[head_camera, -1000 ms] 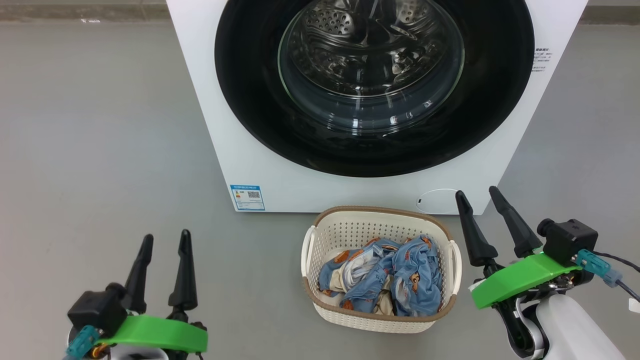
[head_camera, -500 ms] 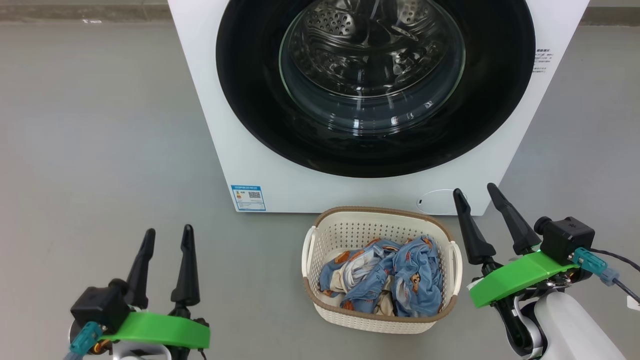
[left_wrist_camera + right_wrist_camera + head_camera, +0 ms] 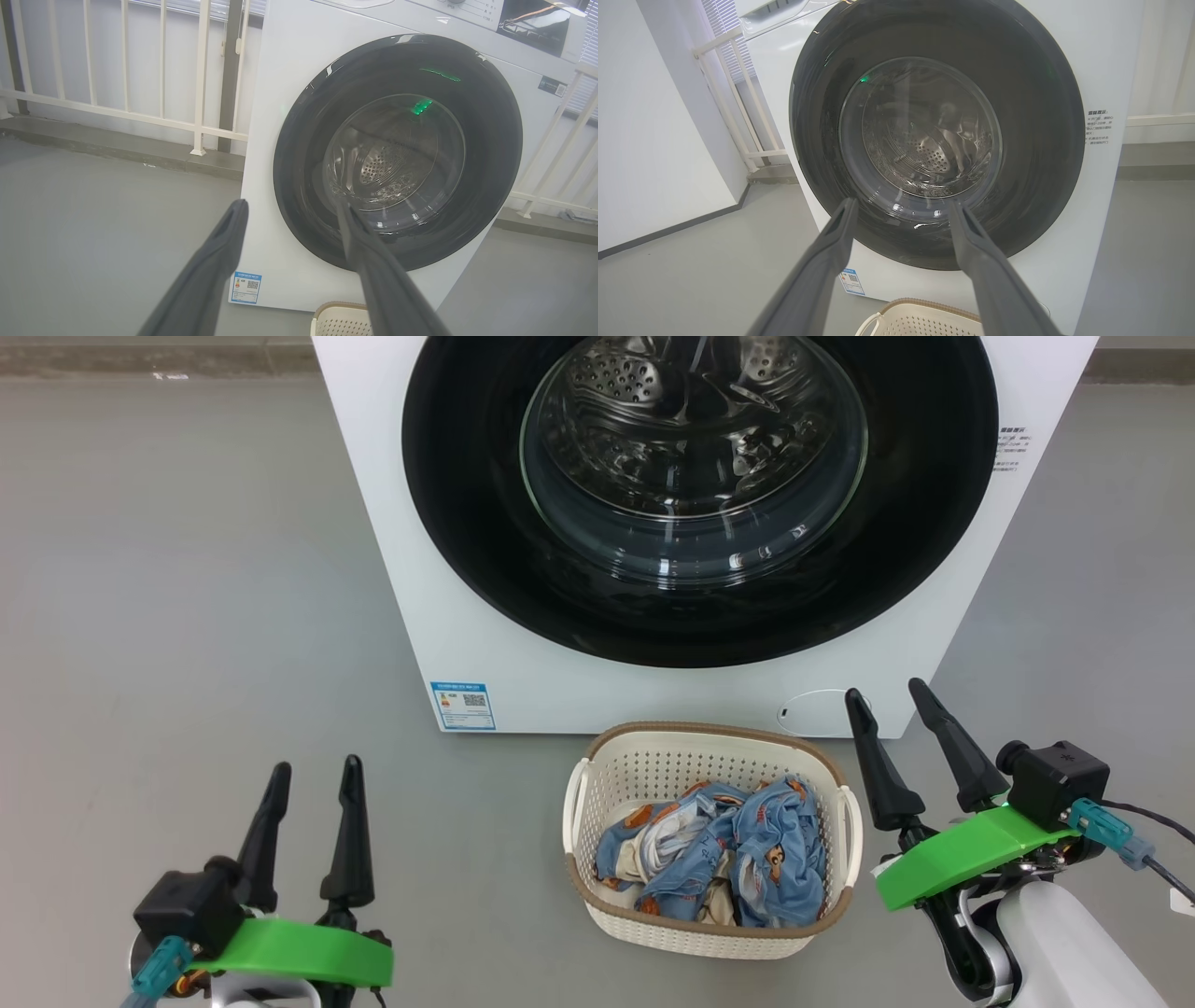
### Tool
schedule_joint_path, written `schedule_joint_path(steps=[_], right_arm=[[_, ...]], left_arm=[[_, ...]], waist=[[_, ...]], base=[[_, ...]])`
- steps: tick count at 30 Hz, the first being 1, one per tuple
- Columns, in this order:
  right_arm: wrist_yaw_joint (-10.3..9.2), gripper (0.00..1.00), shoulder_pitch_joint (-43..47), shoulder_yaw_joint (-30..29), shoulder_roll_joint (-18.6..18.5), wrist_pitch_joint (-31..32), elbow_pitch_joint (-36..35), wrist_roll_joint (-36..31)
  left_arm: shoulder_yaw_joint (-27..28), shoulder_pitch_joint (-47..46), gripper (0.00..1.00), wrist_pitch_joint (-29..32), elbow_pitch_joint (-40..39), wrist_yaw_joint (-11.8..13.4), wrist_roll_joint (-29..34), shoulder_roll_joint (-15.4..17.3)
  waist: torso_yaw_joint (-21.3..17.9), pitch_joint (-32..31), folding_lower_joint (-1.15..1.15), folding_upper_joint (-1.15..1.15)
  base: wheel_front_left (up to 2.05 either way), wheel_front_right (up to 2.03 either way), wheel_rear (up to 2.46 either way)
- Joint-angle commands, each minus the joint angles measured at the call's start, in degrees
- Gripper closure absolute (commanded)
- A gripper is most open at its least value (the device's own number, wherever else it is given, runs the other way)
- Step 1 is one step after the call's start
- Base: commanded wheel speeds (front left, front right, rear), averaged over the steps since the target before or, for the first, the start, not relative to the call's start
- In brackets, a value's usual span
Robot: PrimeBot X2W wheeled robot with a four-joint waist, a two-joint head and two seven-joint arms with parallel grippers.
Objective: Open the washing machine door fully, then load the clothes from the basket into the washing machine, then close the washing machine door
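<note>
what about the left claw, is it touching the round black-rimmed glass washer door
Apart. The head view shows the open left claw with bare grey floor between it and the round black-rimmed glass door.

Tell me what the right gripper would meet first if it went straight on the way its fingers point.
Probably the closed washing machine door: the open right gripper frames the lower edge of the door's glass bowl, with nothing between. Exact contact spot is unclear.

smooth grey floor (image 3: 187,569), a white railing (image 3: 203,70) on a low kerb (image 3: 117,151), plain white wall (image 3: 654,116) beside.
</note>
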Motion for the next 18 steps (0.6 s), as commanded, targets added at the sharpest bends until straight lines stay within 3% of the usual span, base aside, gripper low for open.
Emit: schedule_joint_path(steps=[1, 18], right_arm=[[0.33, 0.00, -1.64, 1.15, -0.09, -0.70, -1.19, -0.13], [0.33, 0.00, -1.75, 1.11, 0.10, -0.70, -1.03, -0.10]], left_arm=[[1.65, -1.80, 0.00, -0.61, -1.61, -0.21, 0.36, 0.76], [1.26, -1.94, 0.00, -0.61, -1.19, -0.21, 0.38, 1.28]], waist=[[0.00, 0.02, 0.00, 0.00], [-0.13, 0.12, 0.00, 0.00]], base=[[0.00, 0.00, 0.00], [0.01, 0.01, -0.02]])
